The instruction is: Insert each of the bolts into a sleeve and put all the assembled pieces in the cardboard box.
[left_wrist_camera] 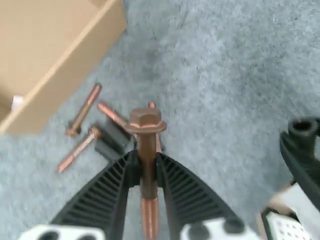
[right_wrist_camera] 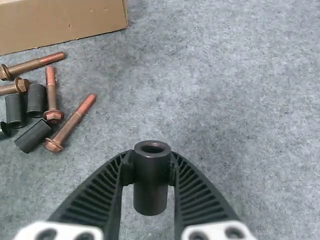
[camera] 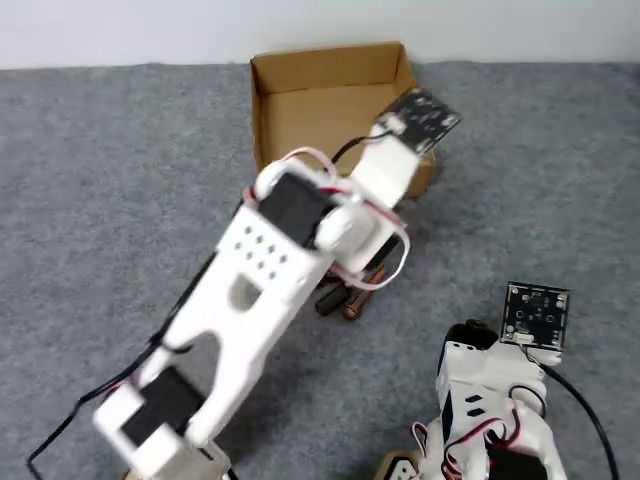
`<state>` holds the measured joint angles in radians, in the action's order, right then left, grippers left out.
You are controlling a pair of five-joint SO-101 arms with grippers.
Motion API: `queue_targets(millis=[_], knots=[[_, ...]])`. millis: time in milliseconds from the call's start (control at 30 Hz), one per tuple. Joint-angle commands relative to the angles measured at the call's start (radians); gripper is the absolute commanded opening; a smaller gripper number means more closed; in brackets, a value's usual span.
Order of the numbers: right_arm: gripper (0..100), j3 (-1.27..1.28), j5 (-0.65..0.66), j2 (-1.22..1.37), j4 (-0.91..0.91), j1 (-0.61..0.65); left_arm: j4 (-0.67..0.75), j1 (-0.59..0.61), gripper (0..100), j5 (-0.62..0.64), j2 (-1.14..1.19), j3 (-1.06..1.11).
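Grey carpet; my left gripper pinches a copper hex bolt head-outward, my right gripper clamps a black tube sleeve.

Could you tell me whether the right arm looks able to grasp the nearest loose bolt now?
Probably not yet: the right claw is shut on a black sleeve, so it has no free grip, though only carpet lies between it and that bolt.

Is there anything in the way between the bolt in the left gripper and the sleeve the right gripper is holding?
Nothing visible does. The left gripper is shut on the bolt, the right gripper on the sleeve, its bore open and empty; bare carpet lies between them.
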<state>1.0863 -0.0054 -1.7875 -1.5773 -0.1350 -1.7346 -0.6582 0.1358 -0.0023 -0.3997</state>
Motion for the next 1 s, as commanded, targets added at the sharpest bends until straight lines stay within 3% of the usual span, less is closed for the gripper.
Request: queue_targets(millis=[0,100,300,533,767,967], knots=[[1.5,-0.012,-0.003,-0.004,0.019,0.008,-0.008,0.002,0,0.040,-0.187,0.113],[1.1,-0.014,-0.002,0.005,0.024,0.031,-0.008,0.002,0,0.038,-0.270,0.208],[0.9,-0.017,-0.003,0.005,0.028,0.229,-0.003,0.003,0,0.043,-0.410,0.367],[0.9,-0.003,-0.002,0.005,0.105,0.343,0.064,0.003,0,0.043,-0.624,0.512],[0.9,0.057,0.000,0.005,0.219,0.483,0.245,0.025,0,0.044,-0.934,0.789],[0.9,0.120,0.084,0.005,0.288,0.657,0.483,0.226,0,0.046,-1.188,1.059]])
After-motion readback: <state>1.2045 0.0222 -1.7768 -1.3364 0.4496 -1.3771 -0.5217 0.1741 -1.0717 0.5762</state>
